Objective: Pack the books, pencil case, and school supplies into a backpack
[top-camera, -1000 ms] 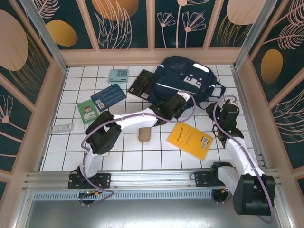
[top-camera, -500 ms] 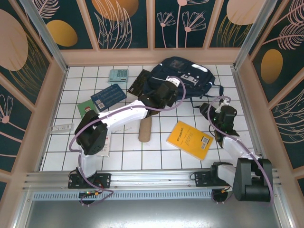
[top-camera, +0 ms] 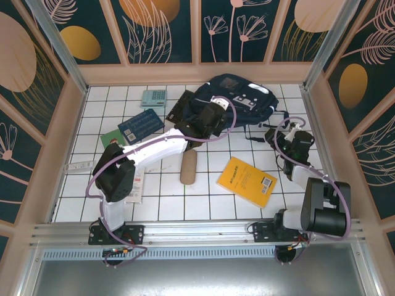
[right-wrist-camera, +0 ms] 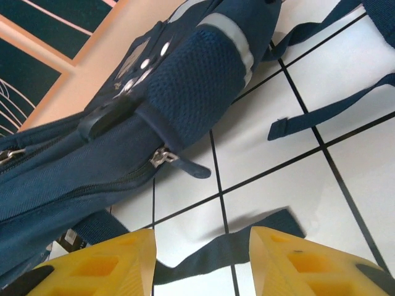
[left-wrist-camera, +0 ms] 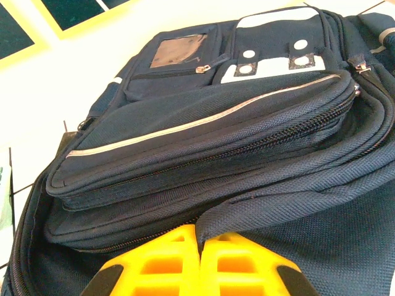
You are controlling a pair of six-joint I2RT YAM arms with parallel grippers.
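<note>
white tiled surface (top-camera: 210, 203) boxed in by dark floral walls (top-camera: 160, 31). backpack (top-camera: 247, 102) at the far side; left tool (left-wrist-camera: 199, 237) pinched together on its fabric fold, right tool (right-wrist-camera: 200, 253) apart over a strap (right-wrist-camera: 271, 225). yellow book (top-camera: 247, 180), pencil case (top-camera: 187, 168) lie nearer.

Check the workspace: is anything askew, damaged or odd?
The left gripper has its jaws shut on a raised fold of the large navy blue fabric backpack, pinching its cloth into a ridge. Nothing looks spilled or damaged.
</note>
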